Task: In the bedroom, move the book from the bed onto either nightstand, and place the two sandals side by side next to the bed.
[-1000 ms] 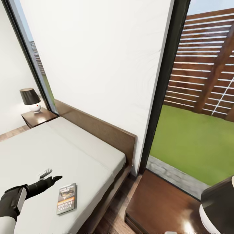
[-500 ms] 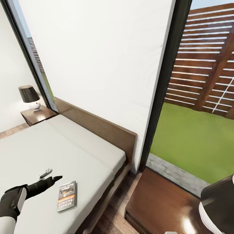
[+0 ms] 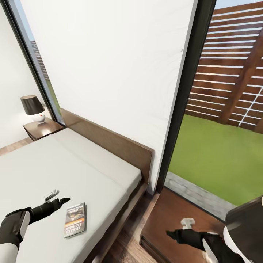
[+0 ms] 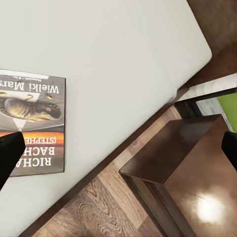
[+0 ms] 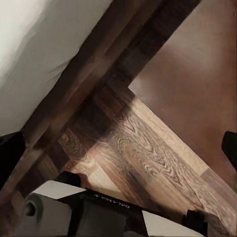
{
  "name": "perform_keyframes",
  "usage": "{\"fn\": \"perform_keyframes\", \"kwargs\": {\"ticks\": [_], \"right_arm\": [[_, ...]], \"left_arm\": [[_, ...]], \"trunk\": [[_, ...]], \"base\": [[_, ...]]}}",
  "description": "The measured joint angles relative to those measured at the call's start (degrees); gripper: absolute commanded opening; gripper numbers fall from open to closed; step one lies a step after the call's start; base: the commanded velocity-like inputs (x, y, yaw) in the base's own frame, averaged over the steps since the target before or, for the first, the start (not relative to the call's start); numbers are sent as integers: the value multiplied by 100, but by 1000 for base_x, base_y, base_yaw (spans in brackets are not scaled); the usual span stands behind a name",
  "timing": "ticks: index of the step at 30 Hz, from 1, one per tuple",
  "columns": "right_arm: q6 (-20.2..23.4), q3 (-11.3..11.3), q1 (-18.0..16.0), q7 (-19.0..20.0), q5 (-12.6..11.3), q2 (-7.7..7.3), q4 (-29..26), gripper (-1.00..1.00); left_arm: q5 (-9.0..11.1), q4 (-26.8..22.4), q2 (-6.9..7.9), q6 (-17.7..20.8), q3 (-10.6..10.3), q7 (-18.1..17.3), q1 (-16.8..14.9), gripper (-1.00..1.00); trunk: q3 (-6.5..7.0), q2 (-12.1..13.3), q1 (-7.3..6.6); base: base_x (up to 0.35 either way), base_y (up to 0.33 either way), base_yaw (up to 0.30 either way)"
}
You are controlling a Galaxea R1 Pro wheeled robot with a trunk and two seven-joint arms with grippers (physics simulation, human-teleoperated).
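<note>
Bed [image 3: 54, 171]: the biggest thing in my head view, a low dark-framed platform with a plain off-white mattress. It carries the book near its near edge.
Near nightstand [image 3: 175, 223]: a glossy reddish-brown top just beside the bed's corner, with a dark lamp [image 3: 244, 230] at its right. I judge it the closest place to set the book down.
Far nightstand [image 3: 42, 128]: across the bed by the window, with a small lamp [image 3: 33, 108] on it.
Change: a second ago my right tool [image 3: 179, 230] was out of my head view; now it has come up over the near nightstand. My left tool [image 3: 54, 199] has stayed put beside the book. The book has not moved, so the first step is not yet done.
Left tool: fingers spread, hovering well above the mattress, holding nothing.
Right tool: fingers spread wide apart in its wrist view, empty.
Book [image 3: 75, 220]: a thin paperback lying flat, dark cover with an orange band and white "RICHARD BACHMAN" lettering, just beside my left tool.
</note>
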Motion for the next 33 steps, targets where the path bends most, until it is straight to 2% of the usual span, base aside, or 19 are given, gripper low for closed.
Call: {"fn": "perform_keyframes", "kwargs": {"ticks": [2,4,6,10,13,14,15,17,19,21,24,33], "right_arm": [[829,4,3,436,0,-182,-889,100],[1226,-15,4,741,2,-286,-1295,100],[1490,-36,5,1015,4,-355,-1551,100],[1626,-45,6,1328,-1,-494,-1686,100],[1657,-33,6,2175,4,-604,-1749,100],[1662,-36,6,2937,24,-672,-1765,100],[1659,-39,6,3229,32,-697,-1766,100],[1649,-44,6,4191,42,-748,-1756,100],[1633,-42,6,4709,49,-773,-1748,100],[1611,-30,6,4908,55,-784,-1738,100],[1592,-4,6,4999,58,-787,-1714,100],[1588,-6,6,5016,55,-790,-1707,100]], "left_arm": [[0,0,-15,1,0,0,0,100],[1,0,-41,1,0,0,0,100],[1,0,-62,1,0,0,0,100],[0,0,-73,1,-4,-5,0,100],[0,0,-77,1,-8,-8,0,100],[0,0,-77,1,-8,-10,0,100],[0,0,-77,1,-8,-15,0,100],[0,0,-80,1,-9,-32,0,100],[0,0,-84,0,-9,-39,0,100],[0,-1,-99,1,-9,-44,0,100],[0,-2,-117,-3,-9,-46,0,100],[0,-8,-113,0,-9,-53,0,100]], "trunk": [[-1,0,0],[-1,0,0],[-1,0,0],[-1,1,0],[-2,0,0],[-2,0,0],[-2,0,0],[-2,0,0],[-2,0,0],[-2,1,0],[-2,1,0],[-61,1,0]], "base": [[0,0,0],[0,0,0],[0,0,0],[0,0,0],[0,0,0],[0,0,0],[0,0,0],[0,0,0],[0,0,0],[0,0,0],[0,0,0],[0,0,0]]}}
